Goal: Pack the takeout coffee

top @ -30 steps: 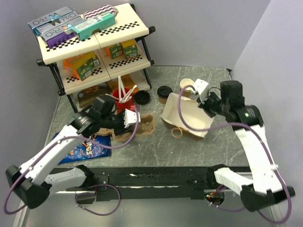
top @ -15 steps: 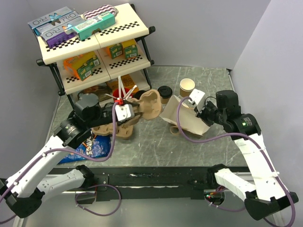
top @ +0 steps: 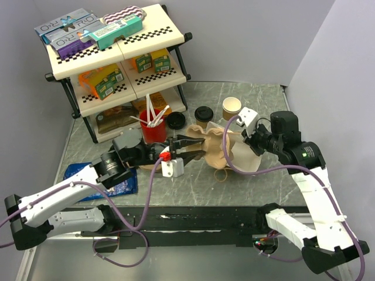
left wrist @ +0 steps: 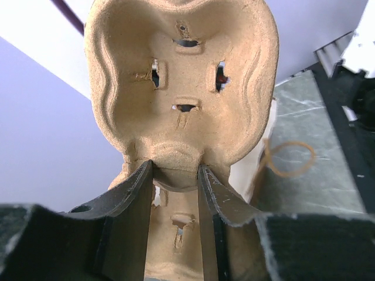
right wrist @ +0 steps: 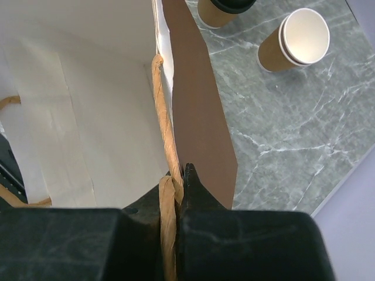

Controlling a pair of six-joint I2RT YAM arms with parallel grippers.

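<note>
Two grips on, neither on the coffee. Nearest us, the left gripper (left wrist: 174, 172) is clamped on the narrow middle of the tan moulded-pulp cup tray (left wrist: 181, 76). The tray is tipped up on edge, with its far end at the mouth of the brown paper bag with a white lining (right wrist: 88, 88). We can't tell if it's past the rim.

The right gripper (right wrist: 177, 184) is pinched fully closed on the bag's twisted paper handle (right wrist: 166, 134) at the rim, propping the mouth open toward the left arm.

Beyond the bag, the takeout coffee, a small tan paper cup with a black plastic lid (top: 203, 113), stands untouched on the grey marble-pattern table (top: 275, 111). It is near the lidless tan paper cup (top: 232, 108). The red cup of white sticks (top: 153, 132) sits further left.

We read this as the tray-into-bag step, early in the pack. Next we need the tray levelled and slid in flat without snagging the handle loop, with the right arm holding the mouth wide. Coffee goes in after.
</note>
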